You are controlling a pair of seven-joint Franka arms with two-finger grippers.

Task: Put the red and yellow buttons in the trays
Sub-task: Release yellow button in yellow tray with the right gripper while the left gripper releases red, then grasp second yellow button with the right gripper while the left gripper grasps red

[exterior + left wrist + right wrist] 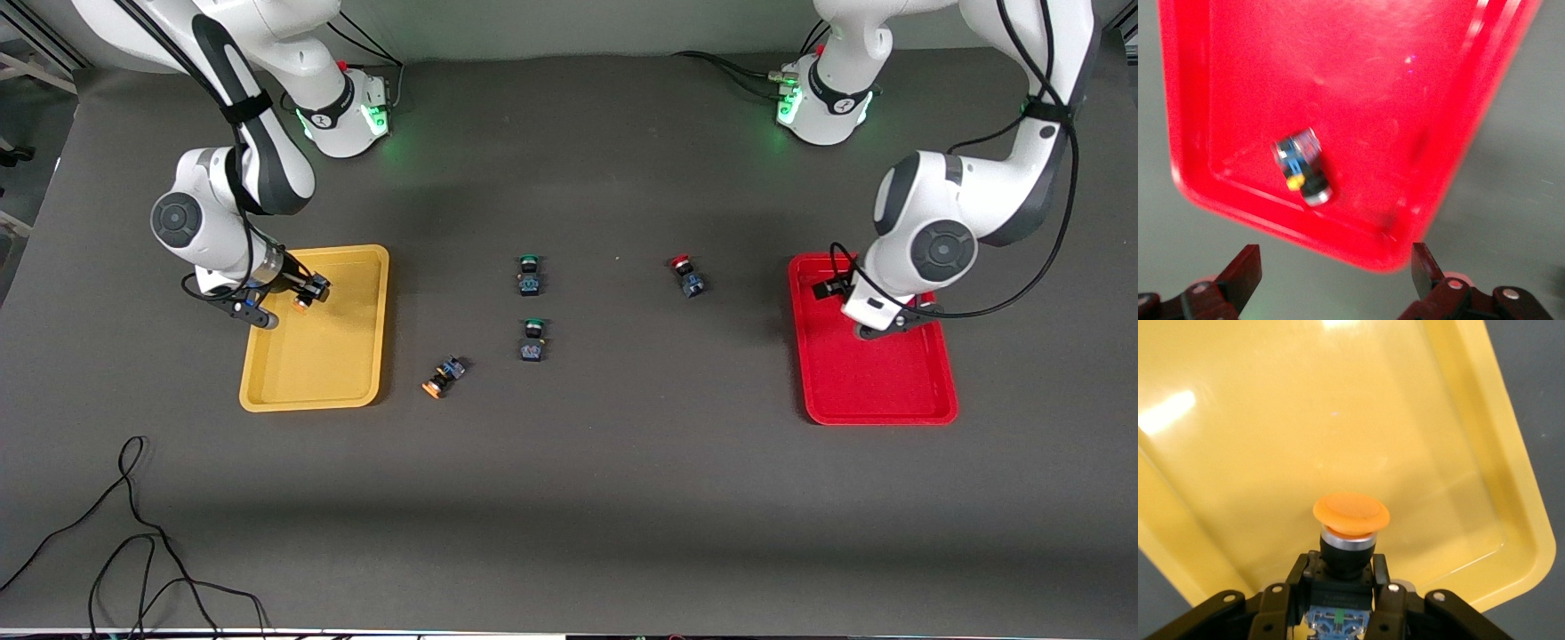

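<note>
My right gripper (307, 295) is shut on an orange-yellow-capped button (1350, 513) and holds it over the yellow tray (320, 364), cap toward the tray floor (1338, 420). My left gripper (1335, 263) is open and empty over the red tray (871, 382). A button with a black-and-blue body (1303, 167) lies on its side in that tray (1371, 80); its cap colour does not show, and the arm hides it in the front view. A second orange-yellow button (442, 377) lies on the table beside the yellow tray. A red-capped button (686, 274) lies mid-table, toward the red tray.
Two green-capped buttons (530, 274) (532, 340) lie on their sides mid-table, one nearer to the front camera than the other. A black cable (133, 533) loops on the table near its front edge at the right arm's end.
</note>
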